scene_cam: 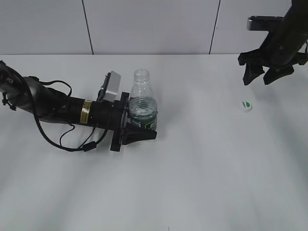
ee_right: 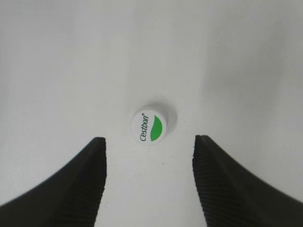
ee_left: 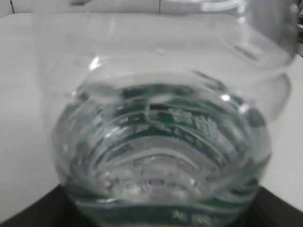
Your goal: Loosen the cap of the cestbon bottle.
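Note:
The cestbon bottle (scene_cam: 142, 103) stands upright at the table's middle left, clear and ribbed with a dark green label, its neck bare of a cap. My left gripper (scene_cam: 139, 126) is shut on its lower body; the bottle fills the left wrist view (ee_left: 161, 156). The cap (scene_cam: 246, 106), white with a green leaf mark, lies alone on the table at the right, top up. It also shows in the right wrist view (ee_right: 149, 126). My right gripper (scene_cam: 262, 76) hangs open and empty above and behind the cap, its jaws (ee_right: 149, 142) apart.
The white table (scene_cam: 202, 168) carries nothing else in view. A panelled wall (scene_cam: 144, 24) runs along the back edge. The left arm's cable (scene_cam: 67, 142) loops on the table at the left.

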